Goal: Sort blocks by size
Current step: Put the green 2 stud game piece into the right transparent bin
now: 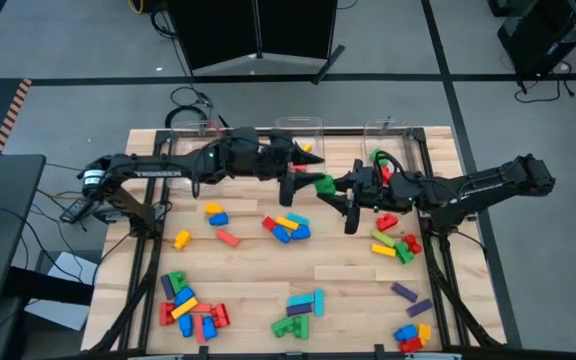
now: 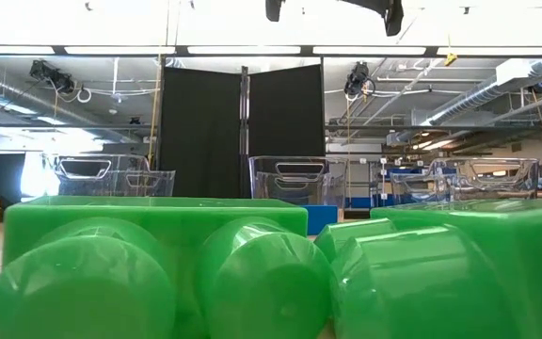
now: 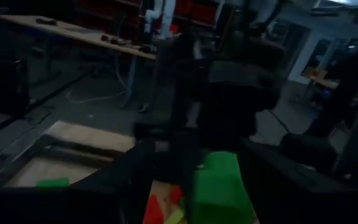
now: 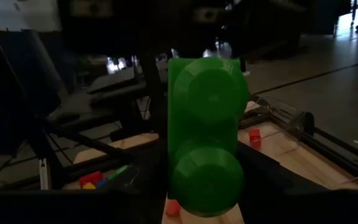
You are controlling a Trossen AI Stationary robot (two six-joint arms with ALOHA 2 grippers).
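While the two arms meet above the middle of the far half of the table (image 1: 268, 275), the right gripper (image 1: 320, 187) is clamped on a green block (image 1: 323, 184) (it fills the right wrist view (image 4: 207, 134)). The left gripper (image 1: 290, 188) sits just left of that block with jaws apart. Three clear bins (image 1: 298, 128) line the far edge behind them. Loose blocks (image 1: 288, 228) scatter across the near half, with bare wood between the clusters.

A green block (image 3: 219, 186) sits just ahead, above red and yellow blocks (image 3: 163, 208).
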